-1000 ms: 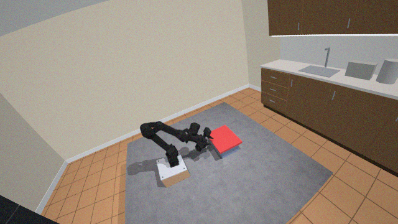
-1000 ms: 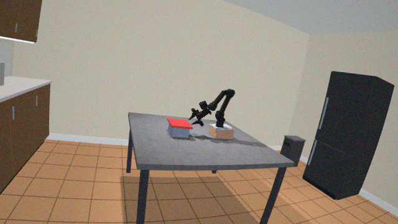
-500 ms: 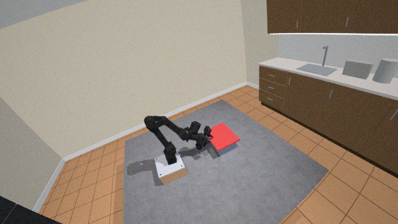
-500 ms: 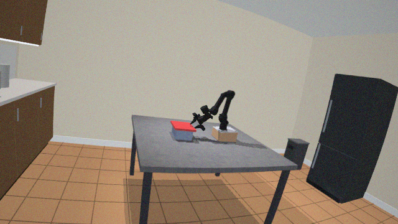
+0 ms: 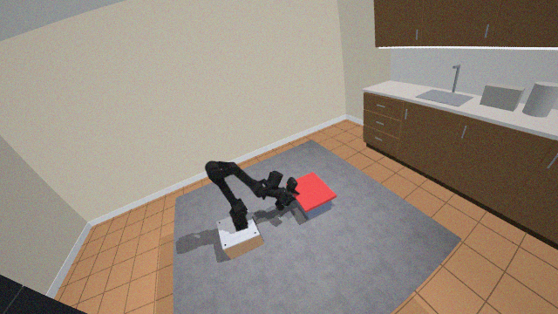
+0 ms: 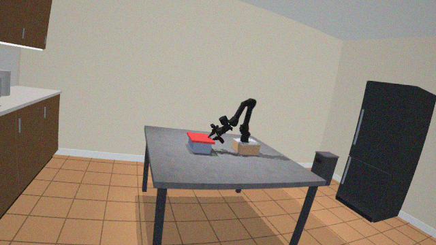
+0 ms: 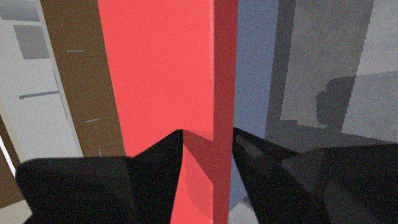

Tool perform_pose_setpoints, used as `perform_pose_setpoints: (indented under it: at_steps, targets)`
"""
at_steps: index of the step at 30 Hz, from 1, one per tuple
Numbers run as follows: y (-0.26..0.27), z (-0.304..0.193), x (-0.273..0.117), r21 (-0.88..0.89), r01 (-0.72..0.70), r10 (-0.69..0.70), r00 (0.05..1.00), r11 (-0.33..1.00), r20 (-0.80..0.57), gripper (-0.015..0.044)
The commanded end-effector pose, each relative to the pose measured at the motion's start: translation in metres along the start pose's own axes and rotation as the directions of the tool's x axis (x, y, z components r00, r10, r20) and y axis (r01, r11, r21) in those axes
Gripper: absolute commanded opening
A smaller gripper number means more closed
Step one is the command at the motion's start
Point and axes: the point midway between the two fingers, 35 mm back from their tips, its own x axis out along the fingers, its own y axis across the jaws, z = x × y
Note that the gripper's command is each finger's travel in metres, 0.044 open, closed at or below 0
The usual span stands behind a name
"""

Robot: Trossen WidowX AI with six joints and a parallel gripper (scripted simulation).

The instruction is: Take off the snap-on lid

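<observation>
The storage box (image 5: 319, 210) (image 6: 199, 148) (image 7: 256, 55) is blue and stands upright on the grey table (image 5: 331, 266) (image 6: 235, 170). The red lid (image 5: 315, 192) (image 6: 201, 137) (image 7: 160, 65) lies level on top of it, its rim overhanging the box walls. My gripper (image 5: 296, 199) (image 6: 212, 138) (image 7: 206, 134) is at the lid's edge on the side towards the arm's base. It looks shut on the lid's rim: one finger is over the top face, its shadow meeting its tip, and the other is at the rim's lower edge. The fingertip contact is partly hidden.
The arm's base stands on a light block (image 5: 244, 250) (image 6: 248, 150) beside the box. A kitchen counter (image 5: 493, 114) runs along one wall. A black fridge (image 6: 388, 146) and a dark bin (image 6: 325, 167) stand on the floor beyond the table.
</observation>
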Motion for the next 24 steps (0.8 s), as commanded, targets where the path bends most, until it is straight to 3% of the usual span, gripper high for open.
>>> perform_pose_setpoints:
  at_steps: [1, 5, 24]
  targets:
    - [0.0012, -0.0006, 0.0003, -0.003, -0.004, 0.004, 1.0, 1.0, -0.004, 0.0083]
    - [0.0012, -0.0006, 0.0003, -0.003, -0.004, 0.004, 1.0, 1.0, -0.004, 0.0]
    - [0.0023, 0.0001, -0.0028, 0.0, 0.0, 0.0, 1.0, 1.0, 0.0, 0.0]
